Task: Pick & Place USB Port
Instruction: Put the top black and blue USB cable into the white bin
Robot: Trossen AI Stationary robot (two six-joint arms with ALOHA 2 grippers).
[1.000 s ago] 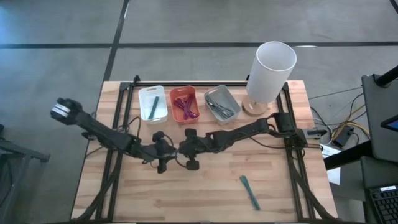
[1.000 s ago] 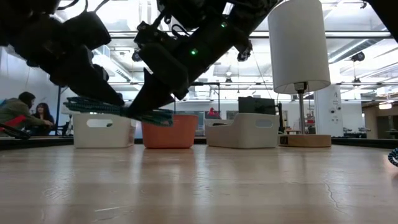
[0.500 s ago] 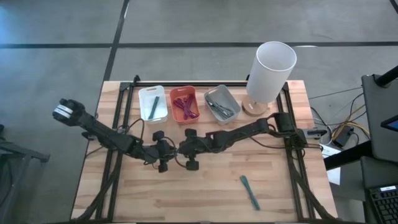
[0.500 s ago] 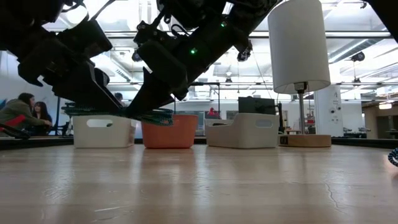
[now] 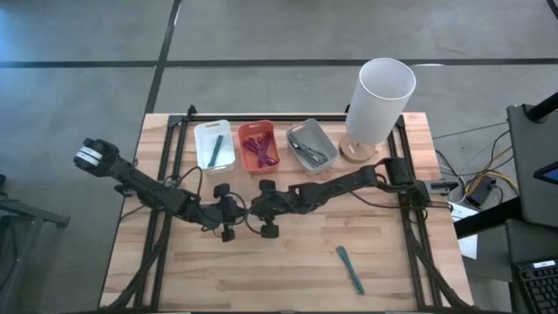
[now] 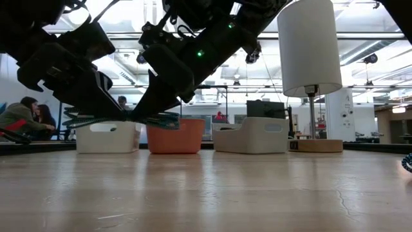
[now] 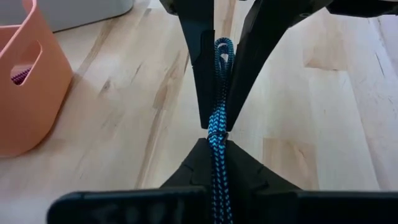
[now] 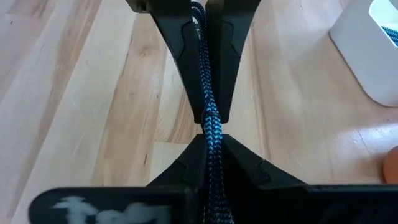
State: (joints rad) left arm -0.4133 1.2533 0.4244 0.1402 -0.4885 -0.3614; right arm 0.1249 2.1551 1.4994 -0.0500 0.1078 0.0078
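A blue braided USB cable (image 7: 217,118), folded into a short bundle, hangs above the middle of the table between my two grippers. My left gripper (image 7: 216,142) comes from the table's left and is shut on one end. My right gripper (image 8: 211,135) comes from the right and is shut on the other end. In the high view their tips meet nose to nose (image 5: 247,213). In the low view the cable (image 6: 161,120) shows level, clear of the wood. A second, teal cable (image 5: 350,269) lies flat on the table near the front right. My left gripper pinches the cable's left end (image 7: 217,155) between its two fingers. The fingers slant down from the table's left and lie along the bundle. The cable is lifted clear and runs level into the other gripper. My right gripper pinches the cable's right part (image 8: 210,152) between its two fingers. Slanting down from the table's right, they lie along the bundle. The looped end (image 7: 224,48) reaches back between these fingers, clear of the table.
At the back stand a white bin (image 5: 214,145), an orange bin (image 5: 259,146) and a grey bin (image 5: 311,146), each with items inside. A white lamp (image 5: 379,100) stands at the back right. Bare wood lies in front of the grippers.
My left gripper has shut on the cable's left end and rolled slightly, staying in place. My right gripper has kept still; the cable's left part has come down a little, the cable now level above the table.
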